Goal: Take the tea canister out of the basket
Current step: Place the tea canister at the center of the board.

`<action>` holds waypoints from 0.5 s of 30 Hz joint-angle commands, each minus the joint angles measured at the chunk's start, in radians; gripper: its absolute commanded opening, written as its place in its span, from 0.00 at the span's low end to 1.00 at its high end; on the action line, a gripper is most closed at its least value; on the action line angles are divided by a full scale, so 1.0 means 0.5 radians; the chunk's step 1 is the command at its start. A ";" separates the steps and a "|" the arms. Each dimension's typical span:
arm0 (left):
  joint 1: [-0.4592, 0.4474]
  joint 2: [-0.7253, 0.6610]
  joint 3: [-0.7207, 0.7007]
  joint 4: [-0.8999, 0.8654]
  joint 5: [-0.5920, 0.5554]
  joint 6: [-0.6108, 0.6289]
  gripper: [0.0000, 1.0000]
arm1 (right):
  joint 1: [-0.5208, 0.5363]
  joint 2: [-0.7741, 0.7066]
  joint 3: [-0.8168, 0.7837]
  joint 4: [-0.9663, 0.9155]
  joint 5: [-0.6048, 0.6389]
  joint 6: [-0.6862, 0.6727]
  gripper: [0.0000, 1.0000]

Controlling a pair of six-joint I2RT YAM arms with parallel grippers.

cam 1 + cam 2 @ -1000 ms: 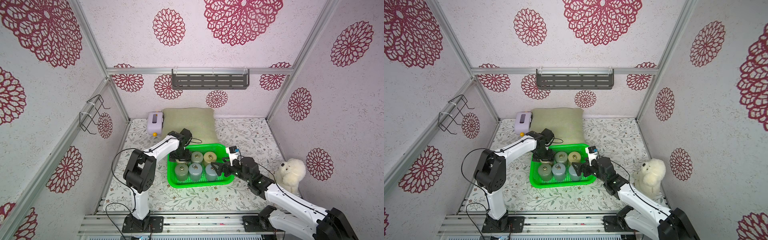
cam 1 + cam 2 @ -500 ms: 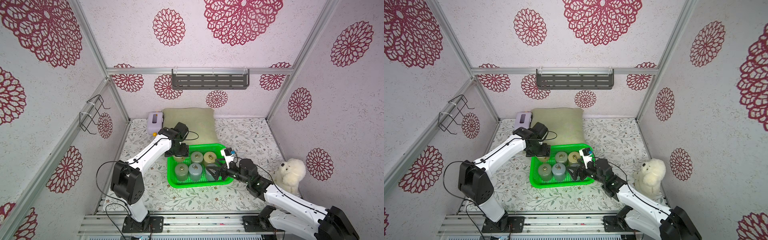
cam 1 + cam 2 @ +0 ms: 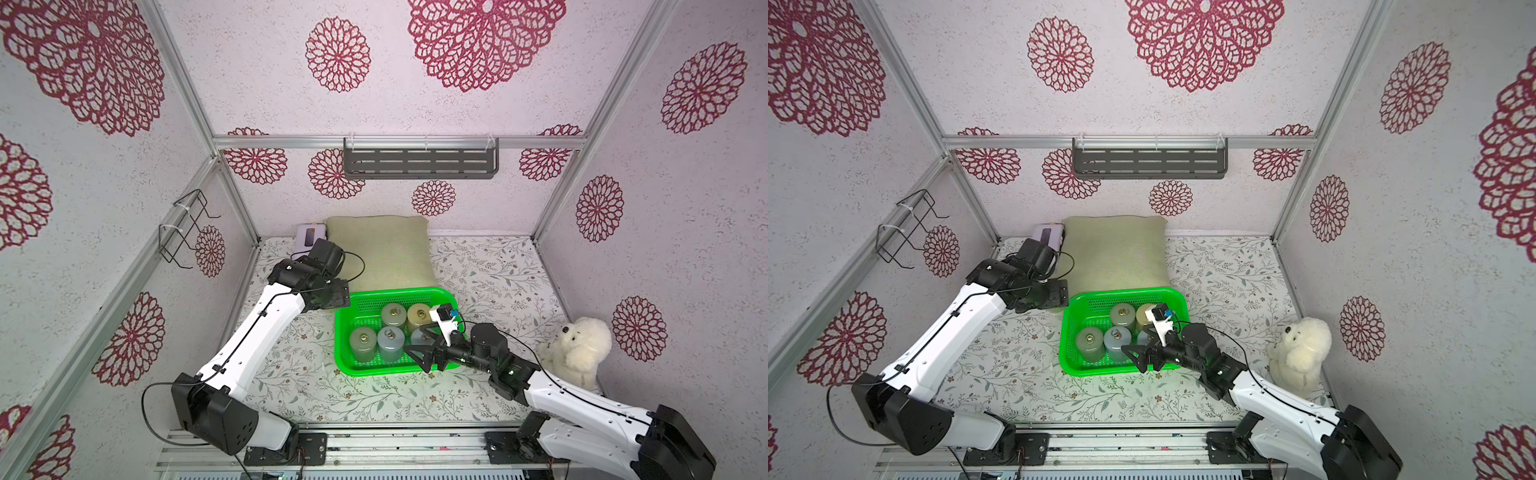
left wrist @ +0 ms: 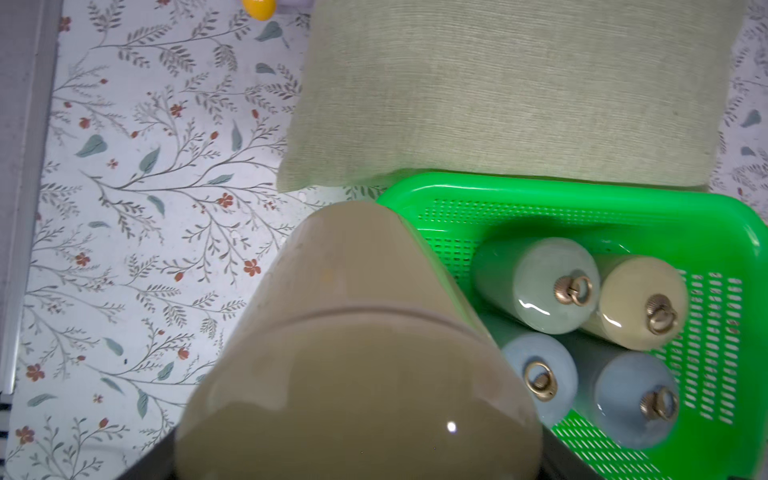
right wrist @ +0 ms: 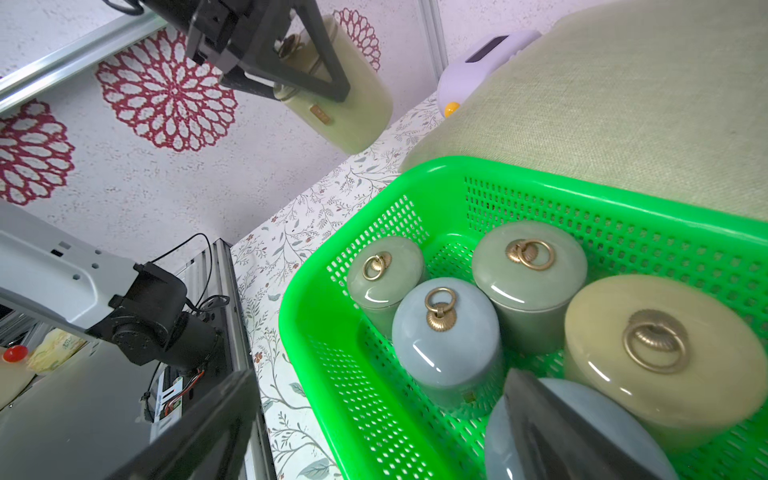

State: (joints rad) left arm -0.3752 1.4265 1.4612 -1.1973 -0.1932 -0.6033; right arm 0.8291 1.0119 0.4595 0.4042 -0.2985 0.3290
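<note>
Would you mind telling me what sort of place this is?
Most likely a staged robot test booth dressed like a bedroom: wallpapered panels on an aluminium frame, a pillow and a plush dog on a floral cloth.

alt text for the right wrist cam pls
Left gripper holds a pale yellow tea canister in the air beside a bright green basket. Five more lidded canisters stand in the basket, with a beige pillow behind it.
</note>
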 commanded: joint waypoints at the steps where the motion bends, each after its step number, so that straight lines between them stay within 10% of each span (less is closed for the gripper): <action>1: 0.127 -0.095 -0.127 0.105 -0.036 -0.033 0.75 | 0.051 0.006 0.029 0.085 0.103 -0.058 0.99; 15: 0.419 0.111 -0.453 0.512 0.177 -0.006 0.74 | 0.133 0.101 0.069 0.036 0.281 -0.102 0.99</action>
State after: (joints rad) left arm -0.1711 1.4521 1.2217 -1.0569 -0.1333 -0.6132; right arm 0.8875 1.0660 0.4595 0.4030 -0.1986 0.3046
